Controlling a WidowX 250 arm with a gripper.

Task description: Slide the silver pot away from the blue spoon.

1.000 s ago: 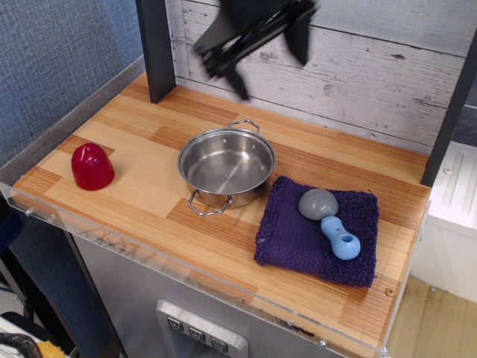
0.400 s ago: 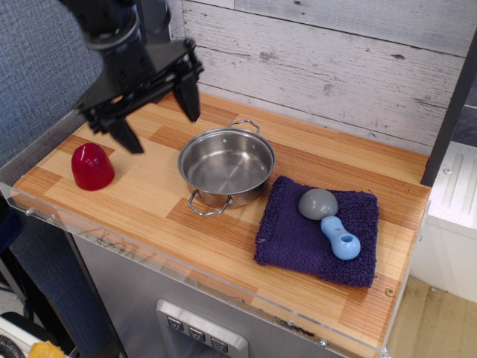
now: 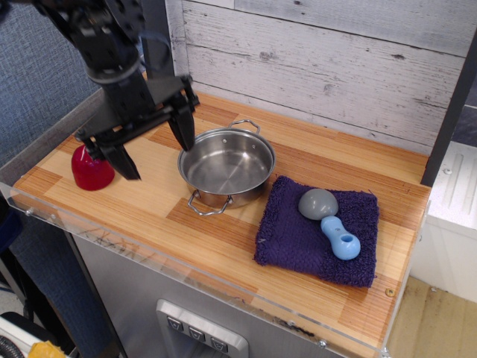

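Observation:
The silver pot (image 3: pixel 227 165) stands near the middle of the wooden counter, with one wire loop handle at the back and one at the front. The blue spoon (image 3: pixel 331 221) lies on a purple cloth to the pot's right, grey bowl towards the back. My gripper (image 3: pixel 153 145) is open and empty, just left of the pot. Its right finger (image 3: pixel 182 128) hangs at the pot's left rim. Its left finger (image 3: pixel 121 158) is near a red dome.
A red dome-shaped object (image 3: pixel 91 168) sits at the counter's left, partly behind my left finger. The purple cloth (image 3: pixel 305 239) lies at the right front. A dark post (image 3: pixel 156 46) and a plank wall stand at the back. The counter's front edge (image 3: pixel 186 270) has a clear lip.
My gripper has come from high at the back, swung left and dropped towards the counter. It now hangs lower, beside the pot's left rim. The pot and spoon have not moved.

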